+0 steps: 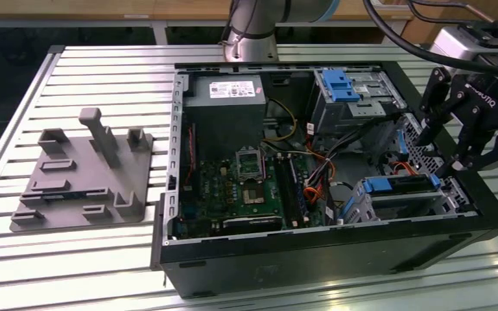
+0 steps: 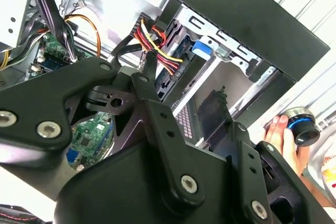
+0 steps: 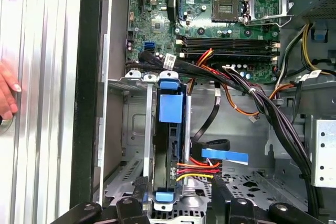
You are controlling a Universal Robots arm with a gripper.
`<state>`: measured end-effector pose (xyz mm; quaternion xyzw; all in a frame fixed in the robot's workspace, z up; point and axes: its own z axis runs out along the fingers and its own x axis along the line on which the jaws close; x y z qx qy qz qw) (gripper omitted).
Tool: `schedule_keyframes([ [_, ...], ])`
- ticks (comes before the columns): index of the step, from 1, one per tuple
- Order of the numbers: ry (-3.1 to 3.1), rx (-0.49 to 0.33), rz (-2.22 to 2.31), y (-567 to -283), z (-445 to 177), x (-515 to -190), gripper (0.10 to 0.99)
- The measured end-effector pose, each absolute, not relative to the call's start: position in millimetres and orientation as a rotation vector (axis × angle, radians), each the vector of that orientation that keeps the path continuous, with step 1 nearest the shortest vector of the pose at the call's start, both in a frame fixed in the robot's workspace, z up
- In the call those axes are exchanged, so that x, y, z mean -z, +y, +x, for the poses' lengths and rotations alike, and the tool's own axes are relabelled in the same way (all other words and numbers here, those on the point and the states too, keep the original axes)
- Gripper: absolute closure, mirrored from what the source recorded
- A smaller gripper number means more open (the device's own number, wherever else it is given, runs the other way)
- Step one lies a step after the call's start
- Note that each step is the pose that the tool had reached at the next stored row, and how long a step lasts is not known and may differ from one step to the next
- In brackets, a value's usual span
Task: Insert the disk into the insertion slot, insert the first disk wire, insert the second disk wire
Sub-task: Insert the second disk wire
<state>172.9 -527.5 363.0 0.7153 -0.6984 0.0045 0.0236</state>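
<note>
Above disk (image 3: 170, 109) in insertion slot (image 3: 134, 129), gripper (image 1: 443, 152) apparently spread; power-supply label (image 1: 236, 89) unreadable.

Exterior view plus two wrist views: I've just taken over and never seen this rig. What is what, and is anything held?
The exterior view looks from off the arm: a robot arm reaches over an open computer case on a slatted metal table, beside a grey fixture plate. Both wrist views ride on the arm and look into the case. The jaws stand apart, holding nothing, near the disk, which sits in its insertion slot. A person's hand is beside the case.
</note>
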Motion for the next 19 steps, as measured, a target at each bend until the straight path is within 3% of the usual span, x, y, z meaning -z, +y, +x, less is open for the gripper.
schedule_keyframes([
  [16,-2.165,-0.007,2.218,-526.9,172.9,-362.9,0.494],
  [19,-2.159,-0.021,2.211,-516.0,172.9,-363.0,0.494],
])
